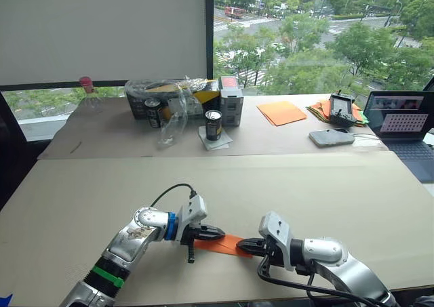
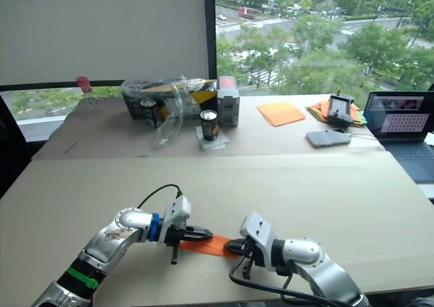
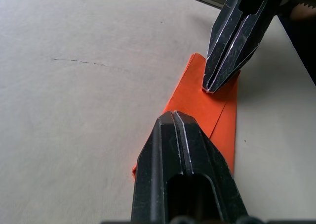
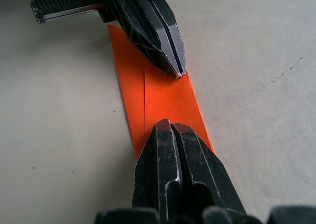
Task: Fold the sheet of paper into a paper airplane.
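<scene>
Now, paper (image 1: 228,244): a narrow folded orange strip with layered creases, lying flat on the table (image 1: 325,192) near its front edge, between the two grippers.
Left gripper (image 1: 218,234): fingers pressed together, tips down on one end of the strip.
Right gripper (image 1: 243,242): fingers likewise closed, tips on the opposite end.

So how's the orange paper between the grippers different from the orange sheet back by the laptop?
The paper airplane is a narrow, layered strip of bright orange; the paler sheet is flat, wide and unfolded. The airplane lies at the near edge with the left gripper and right gripper shut, tips pressed on it; the paler sheet lies untouched at the far side. Both rest on the table.
</scene>
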Action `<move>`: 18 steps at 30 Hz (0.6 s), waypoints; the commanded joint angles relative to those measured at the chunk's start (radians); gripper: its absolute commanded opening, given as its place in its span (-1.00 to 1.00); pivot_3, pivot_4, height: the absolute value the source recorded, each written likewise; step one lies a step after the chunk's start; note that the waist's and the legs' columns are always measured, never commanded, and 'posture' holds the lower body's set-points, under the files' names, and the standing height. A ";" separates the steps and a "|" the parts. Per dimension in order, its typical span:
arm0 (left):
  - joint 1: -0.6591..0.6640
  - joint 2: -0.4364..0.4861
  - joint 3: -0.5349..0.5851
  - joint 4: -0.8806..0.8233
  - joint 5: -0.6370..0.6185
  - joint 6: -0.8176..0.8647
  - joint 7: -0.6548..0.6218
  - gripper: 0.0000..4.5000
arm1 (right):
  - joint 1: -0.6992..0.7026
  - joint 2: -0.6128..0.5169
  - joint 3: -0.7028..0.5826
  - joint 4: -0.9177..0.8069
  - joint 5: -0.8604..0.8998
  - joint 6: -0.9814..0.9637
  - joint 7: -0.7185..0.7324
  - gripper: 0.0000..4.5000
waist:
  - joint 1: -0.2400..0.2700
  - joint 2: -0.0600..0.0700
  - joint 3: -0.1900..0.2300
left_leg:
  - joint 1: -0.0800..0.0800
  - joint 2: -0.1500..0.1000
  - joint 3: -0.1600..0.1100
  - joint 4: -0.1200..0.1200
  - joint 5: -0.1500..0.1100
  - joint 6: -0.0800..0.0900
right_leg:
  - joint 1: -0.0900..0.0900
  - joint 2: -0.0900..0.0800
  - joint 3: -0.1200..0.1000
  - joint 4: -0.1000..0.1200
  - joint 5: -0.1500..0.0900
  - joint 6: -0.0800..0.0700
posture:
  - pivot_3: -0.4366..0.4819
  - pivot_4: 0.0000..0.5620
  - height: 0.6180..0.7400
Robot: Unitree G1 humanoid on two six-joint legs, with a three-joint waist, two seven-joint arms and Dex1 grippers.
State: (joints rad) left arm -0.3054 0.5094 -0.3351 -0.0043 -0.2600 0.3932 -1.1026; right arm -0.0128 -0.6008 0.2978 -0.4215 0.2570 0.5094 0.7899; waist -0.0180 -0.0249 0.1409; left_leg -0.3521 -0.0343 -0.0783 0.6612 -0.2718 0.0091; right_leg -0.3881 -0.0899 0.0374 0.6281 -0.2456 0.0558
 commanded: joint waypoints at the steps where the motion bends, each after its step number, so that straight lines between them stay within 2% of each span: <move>1: 0.025 0.013 0.048 0.066 0.021 0.091 0.087 -1.00 | 0.023 -0.010 0.011 0.029 -0.012 0.023 0.001 -0.99 | 0.001 0.000 0.000 | 0.000 0.000 0.000 0.000 0.000 0.000 | 0.000 0.000 0.000 0.000 0.000 0.000 | -0.05 -0.47 1.00; 9: 0.029 -0.007 0.152 0.026 -0.088 0.261 0.158 -1.00 | 0.015 -0.008 0.019 0.042 -0.008 0.024 0.016 -0.99 | 0.001 0.000 0.000 | 0.001 0.000 0.000 0.000 0.000 0.000 | 0.000 0.000 0.000 0.001 -0.003 0.004 | -0.05 -0.47 1.00; 13: 0.052 0.024 0.163 -0.017 -0.103 0.263 0.133 -1.00 | 0.011 -0.007 0.022 0.048 -0.011 0.020 0.023 -0.99 | -0.003 0.000 0.000 | 0.001 0.000 0.000 0.000 0.000 0.000 | 0.000 0.000 0.000 0.001 -0.001 0.002 | -0.05 -0.47 1.00; 18: 0.064 0.042 0.240 -0.066 -0.191 0.241 0.083 -1.00 | 0.000 -0.010 -0.006 0.052 -0.018 -0.026 0.016 -0.99 | -0.001 0.000 0.001 | 0.000 0.000 0.000 -0.001 0.000 0.000 | -0.001 0.000 0.000 0.001 -0.001 0.001 | -0.05 -0.47 1.00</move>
State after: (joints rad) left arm -0.2386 0.5404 -0.1282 -0.0406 -0.4245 0.6389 -1.0030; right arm -0.0225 -0.6004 0.2974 -0.3986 0.2566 0.4807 0.8064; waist -0.0191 -0.0249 0.1419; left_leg -0.3525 -0.0341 -0.0786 0.6605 -0.2717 0.0087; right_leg -0.3897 -0.0900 0.0377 0.6288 -0.2466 0.0570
